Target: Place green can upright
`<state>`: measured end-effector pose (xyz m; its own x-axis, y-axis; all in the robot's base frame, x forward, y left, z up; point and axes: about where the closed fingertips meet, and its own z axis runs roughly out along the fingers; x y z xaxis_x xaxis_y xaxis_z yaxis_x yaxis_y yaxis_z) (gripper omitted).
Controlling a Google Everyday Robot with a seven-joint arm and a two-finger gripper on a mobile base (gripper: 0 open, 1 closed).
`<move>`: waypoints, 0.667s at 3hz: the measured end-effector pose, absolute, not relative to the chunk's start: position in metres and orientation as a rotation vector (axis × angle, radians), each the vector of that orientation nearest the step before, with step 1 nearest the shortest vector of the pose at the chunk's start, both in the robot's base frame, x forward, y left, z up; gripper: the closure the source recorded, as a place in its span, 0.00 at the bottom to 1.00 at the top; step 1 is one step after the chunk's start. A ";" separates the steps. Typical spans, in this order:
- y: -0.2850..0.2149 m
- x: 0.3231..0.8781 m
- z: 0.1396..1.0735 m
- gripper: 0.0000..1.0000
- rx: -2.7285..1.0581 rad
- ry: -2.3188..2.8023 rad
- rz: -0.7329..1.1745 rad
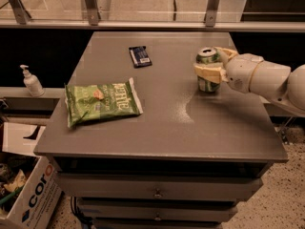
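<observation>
The green can [208,69] stands upright on the grey tabletop [167,113] at the right rear, its silver top facing up and its base on or just at the surface. My gripper [213,67] reaches in from the right on a white arm. Its pale fingers [208,73] are closed around the can's middle, one in front and one behind.
A flat green chip bag [102,102] lies at the left of the table. A small dark blue packet [140,56] lies at the rear middle. A soap dispenser [31,81] stands on a ledge to the left. A cardboard box [28,194] sits on the floor at lower left.
</observation>
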<state>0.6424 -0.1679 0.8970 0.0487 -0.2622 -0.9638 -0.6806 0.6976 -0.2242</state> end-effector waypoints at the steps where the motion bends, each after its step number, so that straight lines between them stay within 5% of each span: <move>1: -0.178 0.648 0.896 0.82 -0.750 1.560 0.388; 2: -0.185 0.650 0.895 0.58 -0.723 1.570 0.393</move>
